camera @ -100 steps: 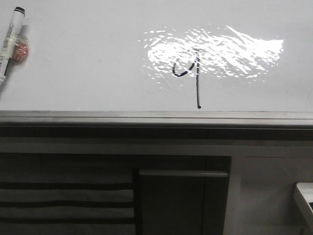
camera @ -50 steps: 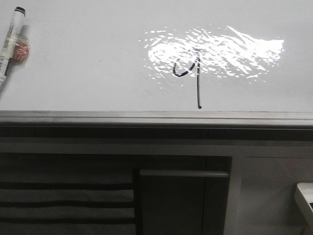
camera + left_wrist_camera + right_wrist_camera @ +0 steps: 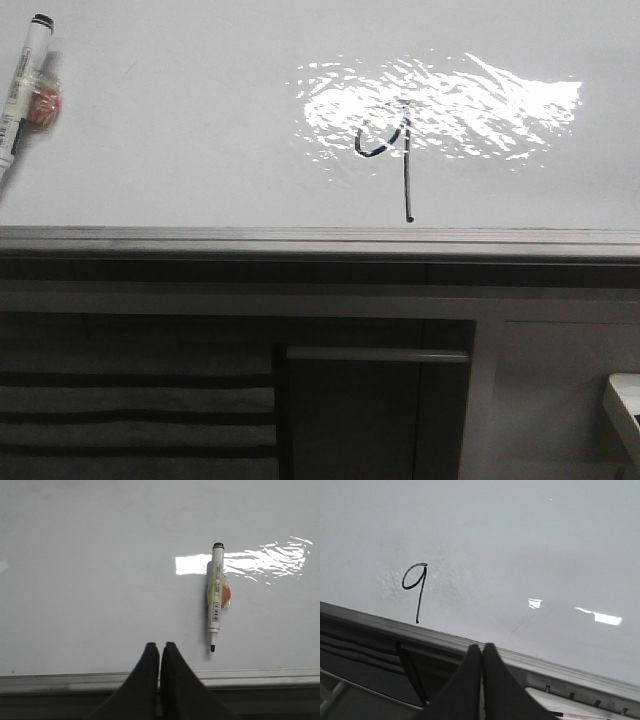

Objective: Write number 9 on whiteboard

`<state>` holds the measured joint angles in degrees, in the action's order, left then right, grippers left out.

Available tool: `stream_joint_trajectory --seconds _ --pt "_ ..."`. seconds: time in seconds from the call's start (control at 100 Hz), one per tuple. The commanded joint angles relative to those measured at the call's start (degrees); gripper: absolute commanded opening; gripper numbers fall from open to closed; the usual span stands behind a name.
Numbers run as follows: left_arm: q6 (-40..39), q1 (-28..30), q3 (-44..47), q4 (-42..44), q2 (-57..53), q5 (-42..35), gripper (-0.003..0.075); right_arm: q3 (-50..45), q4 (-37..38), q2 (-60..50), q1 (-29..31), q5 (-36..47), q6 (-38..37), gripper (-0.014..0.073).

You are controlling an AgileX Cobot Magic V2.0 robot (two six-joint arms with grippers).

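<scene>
The whiteboard [image 3: 180,130] is a glossy white board with a glare patch and a grey edge strip. A black number 9 [image 3: 392,150] is drawn on it, loop above a long straight tail; it also shows in the right wrist view [image 3: 416,585]. A white marker [image 3: 216,596] with its black tip bare lies on the board, seen at the far left in the front view [image 3: 22,85]. My left gripper [image 3: 160,646] is shut and empty, near the board's edge, apart from the marker. My right gripper [image 3: 481,647] is shut and empty over the edge strip, to the side of the 9.
A grey metal strip [image 3: 320,240] runs along the board's near edge. Below it stand dark cabinet panels [image 3: 370,420] with a pale handle bar [image 3: 378,354]. A white object's corner [image 3: 625,400] shows at the lower right.
The marker at the left edge of the front view has not moved. The 9 and the board stay as they were.
</scene>
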<state>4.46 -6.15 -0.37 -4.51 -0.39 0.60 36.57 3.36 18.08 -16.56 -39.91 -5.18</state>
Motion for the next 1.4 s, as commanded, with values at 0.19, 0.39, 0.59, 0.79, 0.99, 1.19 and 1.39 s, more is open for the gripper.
stream_joint_trajectory --seconds 0.19,0.39,0.59,0.79,0.99,1.19,1.39 --pt "-0.4 0.1 1.7 -0.6 -0.9 -4.6 -0.0020 1.3 0.9 0.5 0.2 4.5 0.1 -0.0072" --pt "-0.4 0.1 1.7 -0.6 -0.9 -4.6 -0.0020 1.2 0.9 0.5 0.2 4.9 0.1 -0.0072" --pt "-0.4 0.1 1.7 -0.6 -0.9 -4.6 -0.0020 -8.5 0.2 -6.0 5.9 15.1 0.1 -0.0072" --pt "-0.4 0.1 1.7 -0.6 -0.9 -4.6 -0.0020 -27.7 -2.9 -14.8 13.0 38.2 0.1 -0.0072" --pt "-0.4 0.1 1.7 -0.6 -0.9 -4.6 -0.0020 -38.7 -3.4 -19.7 13.1 47.7 0.1 -0.0072" --pt "-0.4 0.1 1.7 -0.6 -0.7 -4.6 -0.0020 -38.9 -3.4 -19.7 13.1 48.4 0.1 -0.0072" --pt "-0.4 0.1 1.7 -0.6 -0.7 -4.6 -0.0020 -38.9 -3.4 -19.7 13.1 48.4 0.1 -0.0072"
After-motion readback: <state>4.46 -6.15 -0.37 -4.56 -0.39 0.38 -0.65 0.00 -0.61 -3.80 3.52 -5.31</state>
